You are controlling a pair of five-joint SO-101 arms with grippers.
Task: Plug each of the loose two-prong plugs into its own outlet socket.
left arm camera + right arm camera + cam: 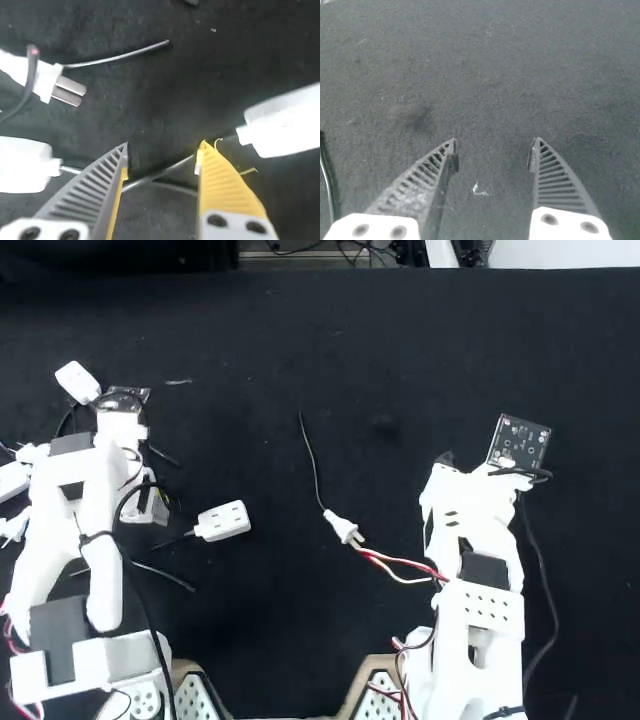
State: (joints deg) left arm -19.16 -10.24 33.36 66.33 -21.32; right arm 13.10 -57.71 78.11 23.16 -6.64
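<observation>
Black cloth surface (pixel 400 360). Left tool (pixel 162 155) released, straddling thin cord (pixel 150 176); two-prong plug (pixel 55 87) near, outlet socket (pixel 224 521) beside arm. Right tool (pixel 492 155) released over bare cloth. Best: grip plug body squarely, prongs level with slots.

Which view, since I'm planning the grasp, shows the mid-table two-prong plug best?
The high view: the two-prong plug lies whole, prongs and black cord visible. The left wrist view shows a white plug close up, possibly another. The right wrist view catches a cord sliver.
</observation>
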